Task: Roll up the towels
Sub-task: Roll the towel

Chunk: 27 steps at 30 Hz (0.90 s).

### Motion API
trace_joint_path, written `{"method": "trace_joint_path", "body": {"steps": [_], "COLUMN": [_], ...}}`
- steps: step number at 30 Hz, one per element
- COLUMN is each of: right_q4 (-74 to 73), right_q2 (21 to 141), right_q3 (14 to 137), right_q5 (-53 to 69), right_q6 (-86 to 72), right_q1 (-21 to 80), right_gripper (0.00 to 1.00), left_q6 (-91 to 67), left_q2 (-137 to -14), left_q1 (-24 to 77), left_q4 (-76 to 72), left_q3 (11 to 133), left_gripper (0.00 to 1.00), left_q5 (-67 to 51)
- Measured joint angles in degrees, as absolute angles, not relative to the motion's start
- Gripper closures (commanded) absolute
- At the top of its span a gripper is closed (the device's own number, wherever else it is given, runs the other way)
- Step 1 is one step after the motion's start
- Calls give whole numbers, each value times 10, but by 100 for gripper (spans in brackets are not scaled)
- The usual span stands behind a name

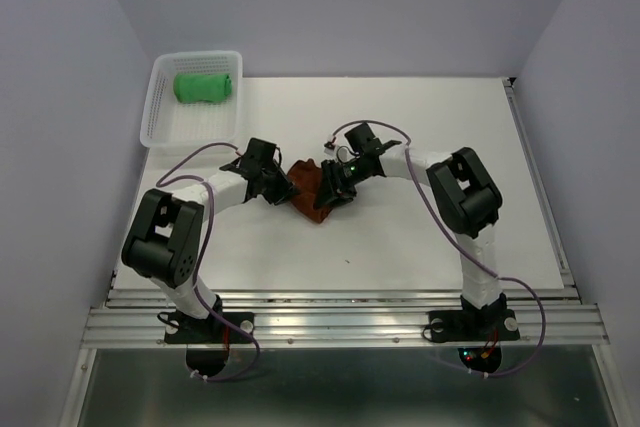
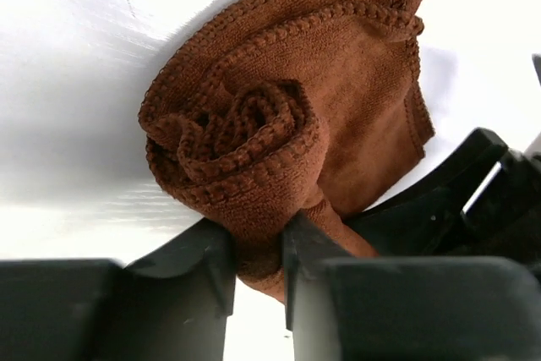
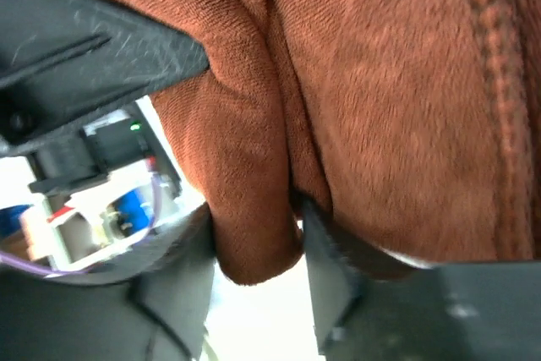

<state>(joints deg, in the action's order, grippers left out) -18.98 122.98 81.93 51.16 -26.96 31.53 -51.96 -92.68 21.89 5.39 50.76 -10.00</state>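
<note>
One soft, limp rust-brown towel (image 2: 338, 82), best held at its roll end: left gripper (image 2: 256, 253) pinches there, right gripper (image 3: 256, 238) straddles a fold, grip unclear.

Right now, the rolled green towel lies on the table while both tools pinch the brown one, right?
No: the green towel lies in the white basket, as the top view shows. The left tool does pinch the brown towel, but the right tool is opening around a fold of it.

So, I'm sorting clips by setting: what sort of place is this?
Likely a robot lab test cell: pale walls box in a white table, and a left arm and right arm are bolted to an aluminium rail at its edge.
</note>
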Motion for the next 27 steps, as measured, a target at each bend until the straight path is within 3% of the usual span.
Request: {"method": "trace_joint_path", "body": {"steps": [2,4,11,15,20,27], "right_q4": [-204,-211,-181,-130,-107,-93], "right_q2": [1212,1188,1011,926,920,951], "right_q3": [817,812,729,666,639,639], "right_q5": [480,456,344,225,122,-1], "right_q6": [-246,-225,-129,-60,3,53], "right_q1": [315,315,344,434,532,571], "right_gripper": [37,34,27,26,26,26], "left_q6": [-520,-520,-527,-530,-535,-542], "left_q2": [-932,-934,-934,-932,-915,-882], "left_q1": [219,219,219,220,231,247], "left_q4": [54,54,56,59,74,103], "left_q3": [513,515,515,512,501,481], "left_gripper": [90,93,94,94,94,94], "left_q5": [-100,-101,-110,-116,-117,-115]}}
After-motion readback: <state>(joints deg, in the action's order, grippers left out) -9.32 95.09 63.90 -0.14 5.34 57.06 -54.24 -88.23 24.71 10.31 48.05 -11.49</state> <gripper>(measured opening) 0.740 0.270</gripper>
